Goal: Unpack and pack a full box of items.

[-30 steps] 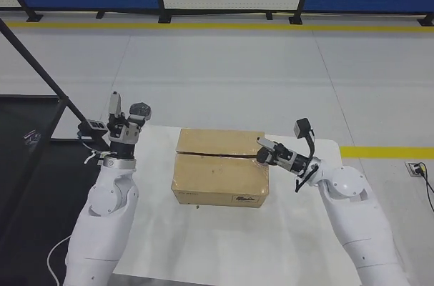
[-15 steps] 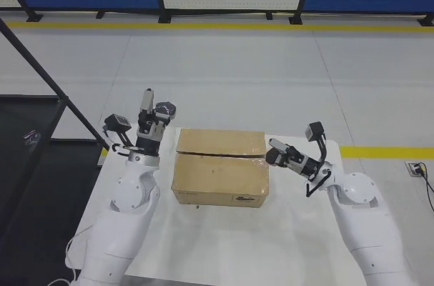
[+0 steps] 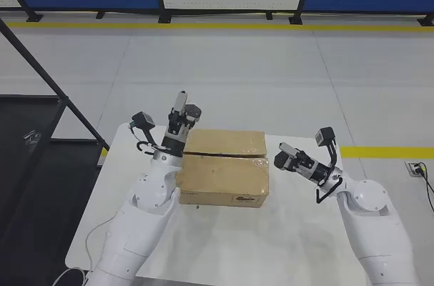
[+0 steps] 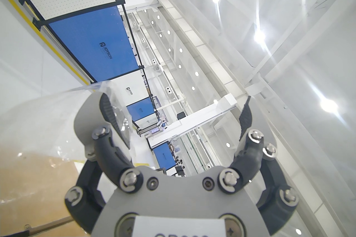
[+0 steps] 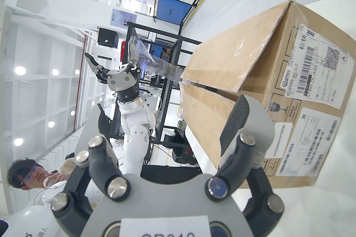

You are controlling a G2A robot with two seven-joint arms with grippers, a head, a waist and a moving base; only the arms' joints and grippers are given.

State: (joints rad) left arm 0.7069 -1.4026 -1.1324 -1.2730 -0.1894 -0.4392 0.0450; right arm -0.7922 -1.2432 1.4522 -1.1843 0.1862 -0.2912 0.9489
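A brown cardboard box (image 3: 220,179) sits mid-table, its two top flaps meeting along a seam, one edge slightly raised in the right wrist view (image 5: 236,60). My left gripper (image 3: 186,106) is held up by the box's back left corner, pointing upward with its fingers open (image 4: 178,113). A strip of clear tape (image 4: 55,110) clings to one finger pad and runs down to the box (image 5: 160,64). My right gripper (image 3: 282,154) hovers just off the box's right end, open and holding nothing (image 5: 167,127).
The white table (image 3: 224,243) has bare room in front of the box and to its right. A black metal frame (image 3: 52,93) stands off the table's left side. A yellow line (image 3: 388,151) marks the floor on the right.
My left arm has swung right, from near the table's back left corner to the box's back left corner. My right gripper has drawn back to the right, off the box top.
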